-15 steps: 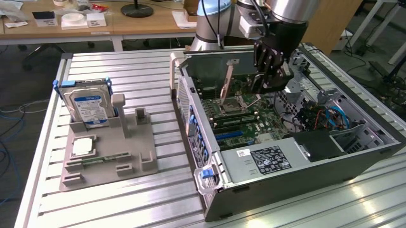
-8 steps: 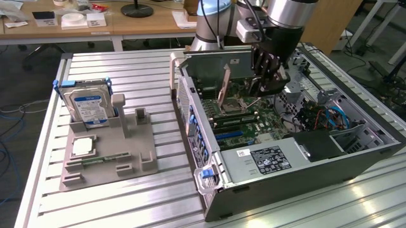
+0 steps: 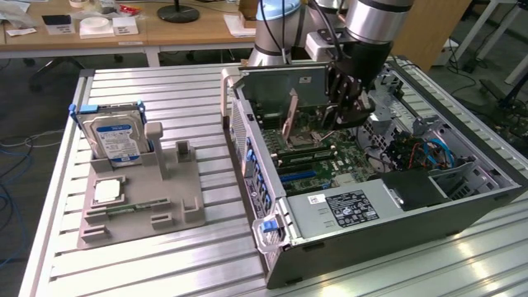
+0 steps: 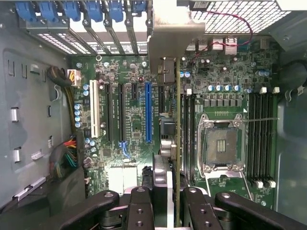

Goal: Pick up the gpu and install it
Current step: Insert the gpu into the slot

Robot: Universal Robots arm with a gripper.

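Observation:
The gpu (image 4: 178, 124) shows edge-on as a thin dark slab with a grey metal bracket at its far end. It hangs above the green motherboard (image 4: 129, 120), beside the long blue slot (image 4: 147, 112) and apart from it. My gripper (image 4: 168, 194) is shut on the card's near end, with a black finger on each side. In the exterior view the gripper (image 3: 337, 120) reaches down into the open computer case (image 3: 396, 210), and the gpu (image 3: 290, 117) stands tilted just to its left in that view.
Blue card latches (image 4: 72, 9) line the case's rear wall. Memory slots and the bare CPU socket (image 4: 221, 143) lie beside the card. On the exterior view's left, a grey fixture (image 3: 165, 204) on the slatted table holds a silver hard drive (image 3: 115, 139). Wooden desks stand behind.

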